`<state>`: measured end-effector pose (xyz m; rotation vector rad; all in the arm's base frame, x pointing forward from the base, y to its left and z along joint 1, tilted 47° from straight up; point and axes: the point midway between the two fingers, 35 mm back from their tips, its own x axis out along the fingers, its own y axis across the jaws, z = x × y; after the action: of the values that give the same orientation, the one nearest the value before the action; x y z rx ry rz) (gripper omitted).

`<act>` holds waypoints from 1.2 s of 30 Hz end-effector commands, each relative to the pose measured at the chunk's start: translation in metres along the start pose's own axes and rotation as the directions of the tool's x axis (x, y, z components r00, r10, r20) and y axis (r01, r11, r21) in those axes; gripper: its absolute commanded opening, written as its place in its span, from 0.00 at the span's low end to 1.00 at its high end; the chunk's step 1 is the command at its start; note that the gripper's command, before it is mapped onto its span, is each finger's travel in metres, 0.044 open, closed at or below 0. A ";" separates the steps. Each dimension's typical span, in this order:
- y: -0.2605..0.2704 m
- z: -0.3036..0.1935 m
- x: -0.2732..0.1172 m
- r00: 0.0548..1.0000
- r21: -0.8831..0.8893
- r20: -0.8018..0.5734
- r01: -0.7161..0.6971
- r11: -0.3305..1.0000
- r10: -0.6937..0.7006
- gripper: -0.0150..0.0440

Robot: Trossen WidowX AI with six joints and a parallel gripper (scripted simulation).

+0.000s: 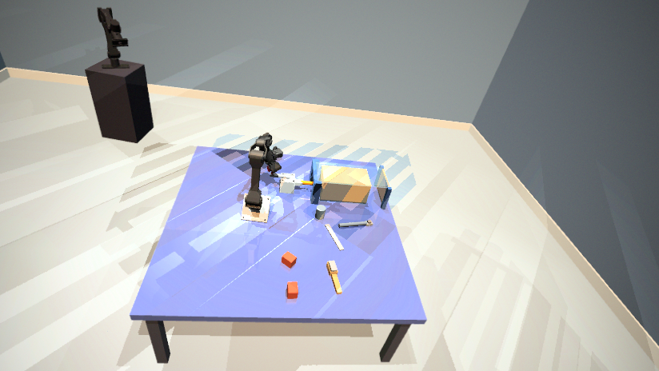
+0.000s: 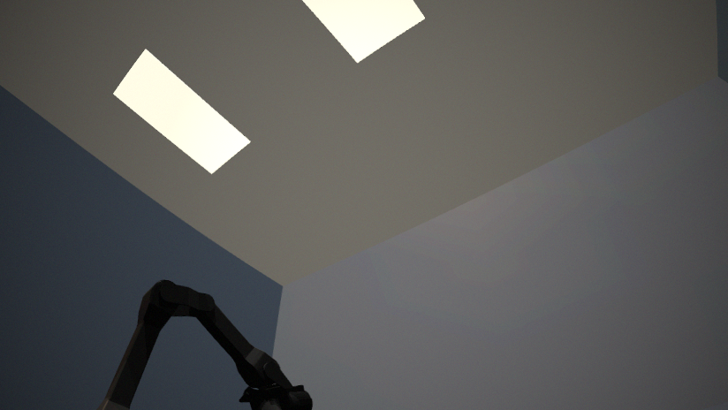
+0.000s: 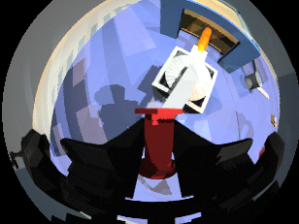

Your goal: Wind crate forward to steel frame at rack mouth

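You see the crate (image 1: 345, 189) (image 3: 192, 23) as a plain tan box with flat faces and square corners, lit yellow on top and browner along its side. It is inside the clear-panelled cubby on the worktop (image 1: 217, 276) (image 3: 114, 62), behind the blue frame (image 1: 315, 194) (image 3: 170, 20). Its long axis runs left to right in the top view, and its front end points left, through the frame's mouth toward the winch (image 1: 287, 185) (image 3: 211, 91). It looks flat and level. You cannot tell from here whether its front touches the frame.

An orange strap (image 1: 307, 182) (image 3: 205, 39) reaches from the crate's end to the white winch, roughly in line with the crate's long axis.

Your hand (image 1: 273, 169) (image 2: 278, 398) (image 3: 157, 122) is mostly closed, its fingers a little apart around the handle's red grip (image 3: 159, 146). The grip is a dark red spool with a wider rim at each end. From its top rim, a pale flat bar (image 3: 181, 90) slants up and right across the winch in the wrist view. You cannot tell how deeply the key sits in the hole.
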<state>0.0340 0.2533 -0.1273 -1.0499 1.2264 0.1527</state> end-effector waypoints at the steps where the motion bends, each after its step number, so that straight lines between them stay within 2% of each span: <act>1: -0.013 -0.008 0.000 0.999 -0.014 -0.017 0.027 1.000 -0.027 0.25; 36: -0.068 -0.012 -0.004 0.999 -0.014 -0.018 0.032 0.999 -0.032 0.25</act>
<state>0.0538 0.2194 -0.0924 -1.0601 1.2465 0.1607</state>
